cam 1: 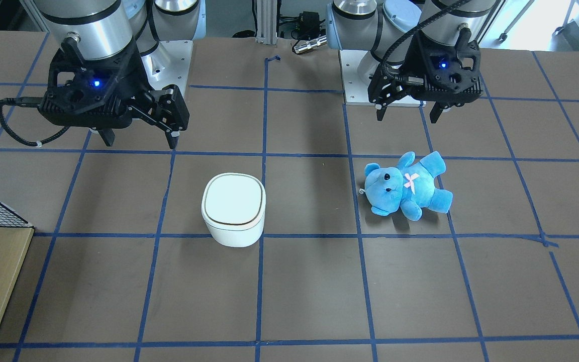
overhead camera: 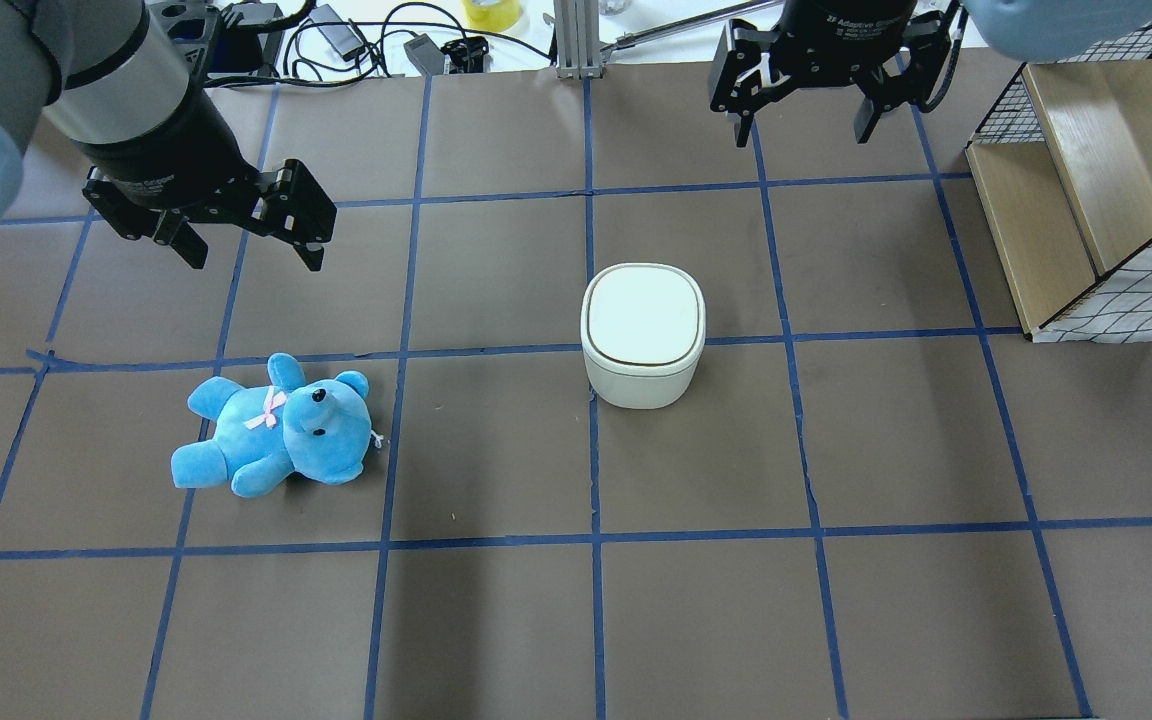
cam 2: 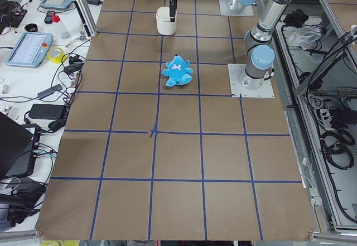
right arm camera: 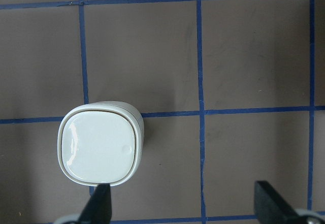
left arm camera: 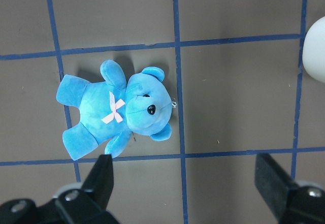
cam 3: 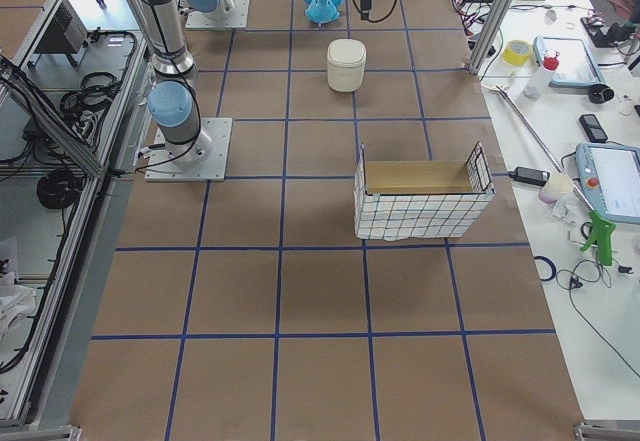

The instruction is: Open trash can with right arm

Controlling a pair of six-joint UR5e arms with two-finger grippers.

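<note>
While the trash can (overhead camera: 643,335) stands with its lid shut near the middle of the table (overhead camera: 496,620), the right hand (overhead camera: 801,132) hangs well above it, fingers spread wide and empty. The left hand (overhead camera: 252,258), also wide and empty, hangs above the blue teddy bear (overhead camera: 276,425).

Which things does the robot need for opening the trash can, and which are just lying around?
For the job:
- trash can, shut
- right gripper, open, touching nothing

Just lying about:
- teddy bear
- wire basket
- left gripper, open, above the teddy bear, not needed
</note>
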